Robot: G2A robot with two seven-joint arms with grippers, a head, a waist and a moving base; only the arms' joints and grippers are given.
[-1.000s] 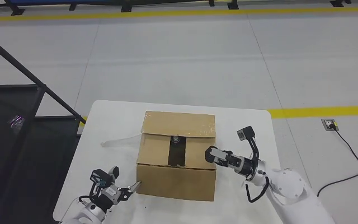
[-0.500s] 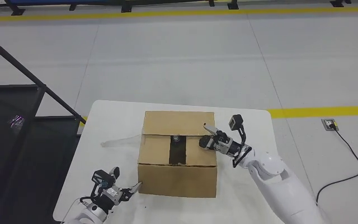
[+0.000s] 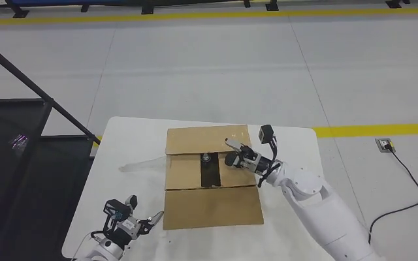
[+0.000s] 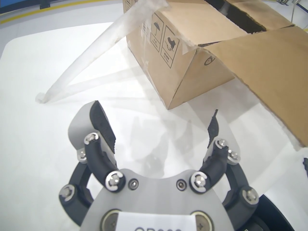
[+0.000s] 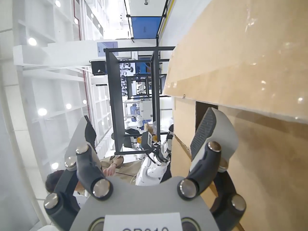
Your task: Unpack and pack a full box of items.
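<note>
Quick status from my end. The brown cardboard box [image 3: 186, 171] sits in the middle of the white rounded surface [image 3: 130, 143] with its top opened up. The long flap nearest the robot [image 3: 212, 207] is folded out flat toward me, and the far long flap [image 3: 208, 138] is laid back too. The two short inner flaps lie across the opening with a dark gap [image 3: 210, 175] between them. At the far end of that gap I can see a small round grey thing [image 3: 205, 157], too small to identify.

The right tool [image 3: 230, 151] hangs over the right-hand inner flap, just beside the gap. Its fingers are spread with nothing between them. On the wrist cam one pad [image 5: 204, 131] sits right by the cardboard, but I can't tell if it's touching.

The left tool [image 4: 156, 109] is down near the surface's near left corner, close to the box's corner but apart from it, also spread and empty.

A strip of clear, cloudy tape [image 4: 103, 46] trails from the box's left side down onto the surface.
</note>
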